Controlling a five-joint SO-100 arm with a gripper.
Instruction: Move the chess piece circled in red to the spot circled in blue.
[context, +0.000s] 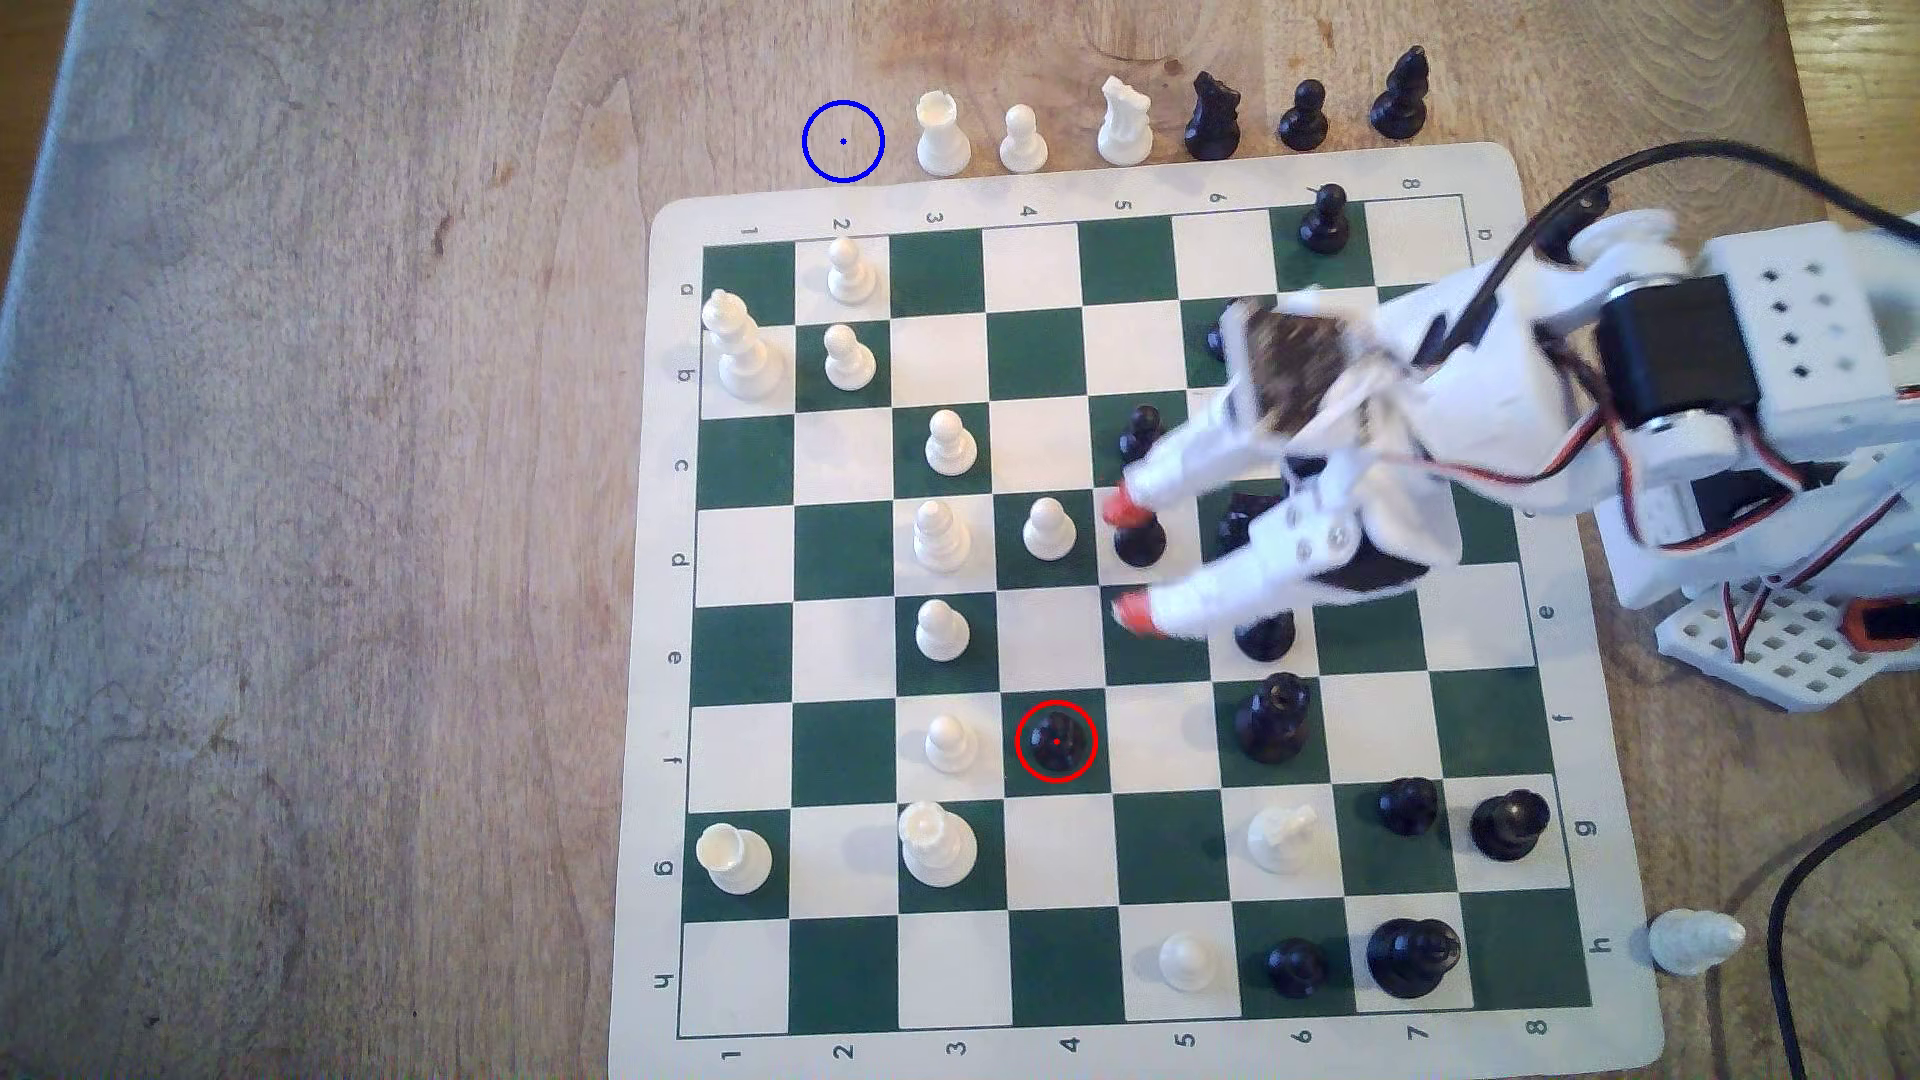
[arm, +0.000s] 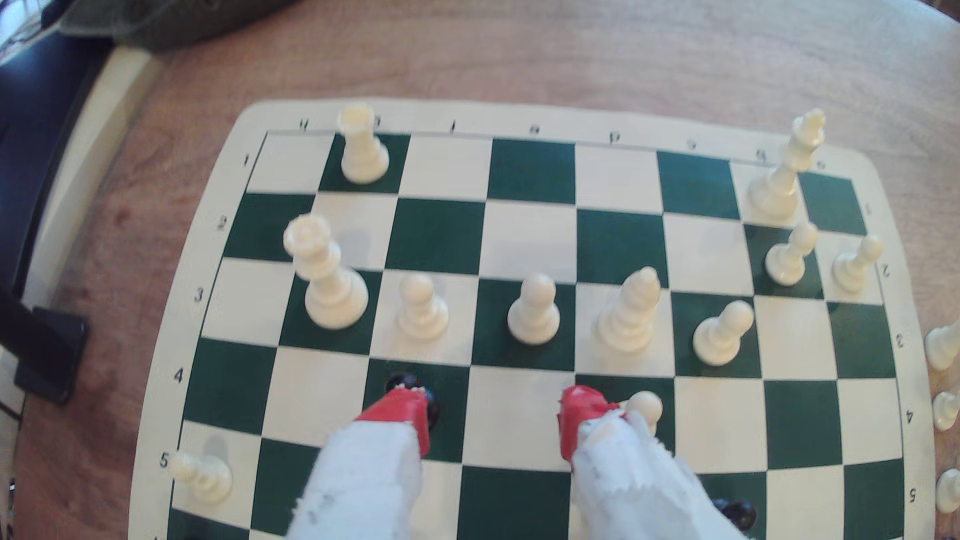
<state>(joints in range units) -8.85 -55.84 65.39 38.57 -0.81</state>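
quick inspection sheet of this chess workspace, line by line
surface: wooden table under a green-and-white chess mat lying flat.
job's things: black pawn, red-ringed, upright on a green square; blue ring on bare wood off the mat, beside a white rook.
clutter: white and black pieces across the board; six captured pieces along the mat's far edge; a white piece lying off the mat at the exterior view's right.
grippers: gripper open, red fingertips apart, above mid-board, holding nothing, short of the pawn.
cables: black cable on the table; red, white and black wires on the arm.
surroundings: dark objects past the table edge, blurred.
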